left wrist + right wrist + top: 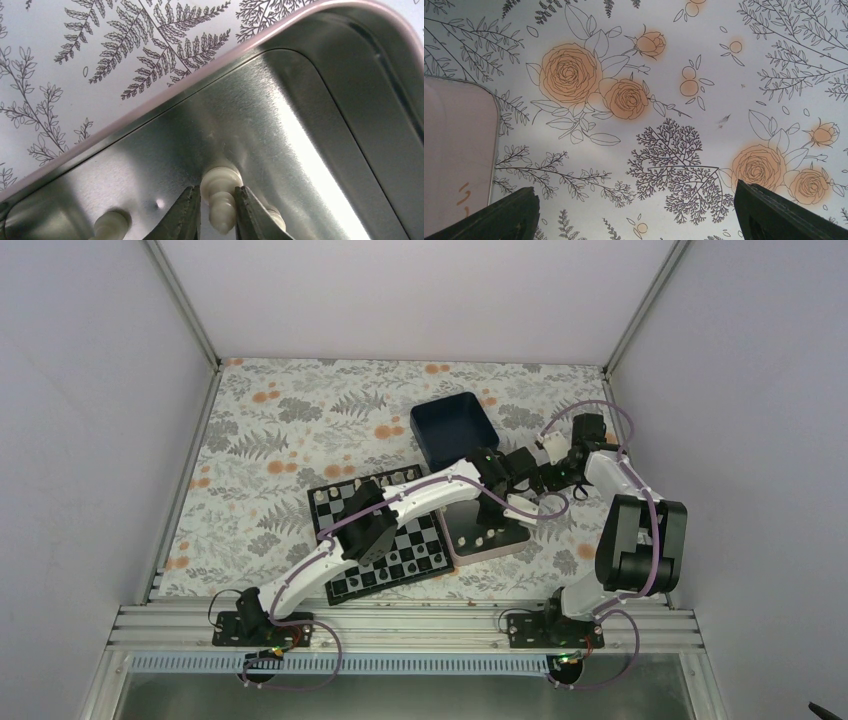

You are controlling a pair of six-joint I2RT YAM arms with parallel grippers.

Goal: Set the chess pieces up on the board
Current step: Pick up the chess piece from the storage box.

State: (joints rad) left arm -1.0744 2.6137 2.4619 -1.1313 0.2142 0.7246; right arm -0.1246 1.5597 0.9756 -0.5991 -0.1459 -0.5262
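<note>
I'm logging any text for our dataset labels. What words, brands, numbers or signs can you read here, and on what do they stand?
No text can be read.
Faint orange marks on the pale pink surface, at the left of the right wrist view: too small and blurred to read.
The silver tin, the chess piece, the board, the dark blue box and the floral tablecloth show no lettering.

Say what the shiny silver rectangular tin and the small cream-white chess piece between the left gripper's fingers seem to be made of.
The shiny silver rectangular tin: probably sheet metal, brushed finish; fine scratch lines and a bright streak of reflected light.
The small cream-white chess piece: likely moulded plastic, smooth, glossy; uniform colour, soft highlights, rounded edges.
</note>
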